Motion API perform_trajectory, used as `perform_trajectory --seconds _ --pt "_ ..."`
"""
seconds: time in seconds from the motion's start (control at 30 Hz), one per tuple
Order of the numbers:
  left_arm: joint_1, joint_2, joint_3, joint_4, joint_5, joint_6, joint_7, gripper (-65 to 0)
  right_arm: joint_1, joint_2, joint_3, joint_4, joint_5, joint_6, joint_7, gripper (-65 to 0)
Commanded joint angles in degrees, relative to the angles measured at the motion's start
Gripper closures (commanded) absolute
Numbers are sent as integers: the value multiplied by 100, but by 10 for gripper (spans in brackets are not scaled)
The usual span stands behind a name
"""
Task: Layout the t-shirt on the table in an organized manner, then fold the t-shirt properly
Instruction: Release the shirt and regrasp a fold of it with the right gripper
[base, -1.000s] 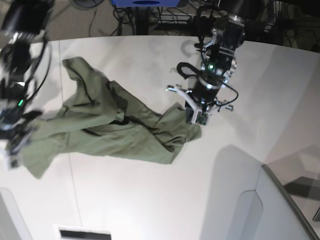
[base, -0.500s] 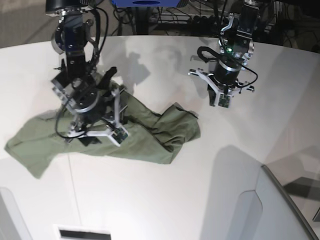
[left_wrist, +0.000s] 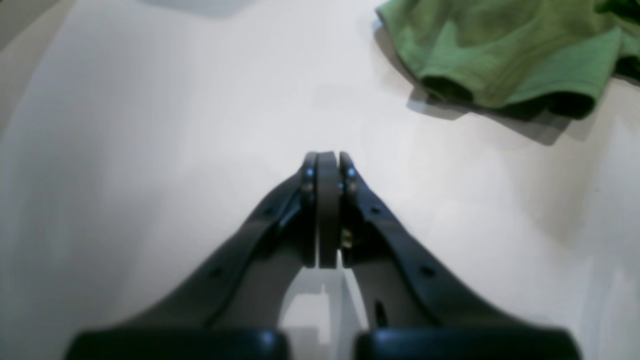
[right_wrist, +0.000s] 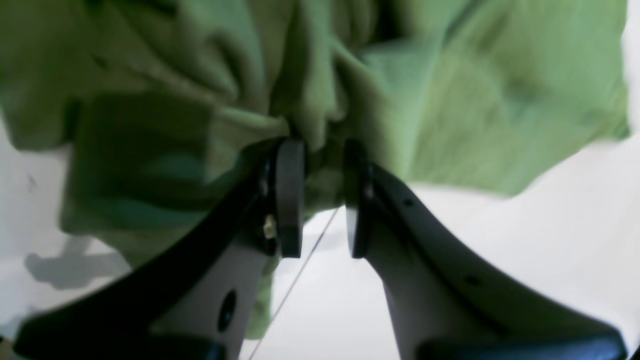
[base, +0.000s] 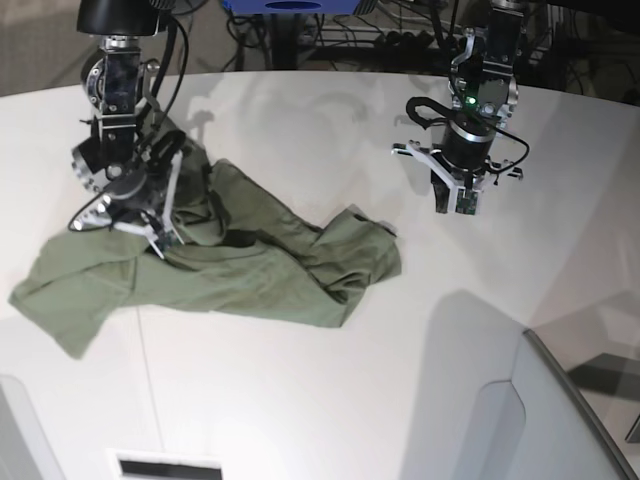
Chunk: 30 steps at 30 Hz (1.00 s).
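You're looking at two black-and-silver arms with looping black cables. The left gripper (base: 466, 208) is showing a green light above silver brackets. The right gripper (right_wrist: 322, 197) is showing curved black fingers (right_wrist: 290, 200) dotted with small screw holes.

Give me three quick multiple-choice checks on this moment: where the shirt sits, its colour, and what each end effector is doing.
1. The t-shirt lies on the table:
A. under the left end effector
B. crumpled, under the right end effector
C. folded square

2. Its colour:
A. white
B. olive green
C. blue

3. The left end effector is:
A. shut, holding nothing
B. pinching cloth
C. wide open

Answers:
1 B: base view shows it bunched at the right end effector, whose fingers are closing at the cloth.
2 B: green in every view.
3 A: left wrist view shows the fingers together over bare table.
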Motion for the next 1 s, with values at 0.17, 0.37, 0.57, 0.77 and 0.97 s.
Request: perform_trajectory --seconds 0.17,0.37,0.57,0.77,0.97 --pt "-65 -44 -21 94 5 45 -144 0 41 -2 668 78 -25 -47 45 -123" --pt "-65 -44 -21 94 5 45 -144 0 -161 -72 167 1713 -17 -3 36 -146" --pt "-135 35 269 208 67 19 -144 0 -249 165 -1494 1643 -25 -64 -192 -402" --pt "-619 71 1298 288 67 19 -135 0 217 367 -2514 834 -25 -1066 -157 -488" --pt "-627 71 1579 279 32 19 -118 0 657 359 -3015 -27 -25 -1524 -157 -488"
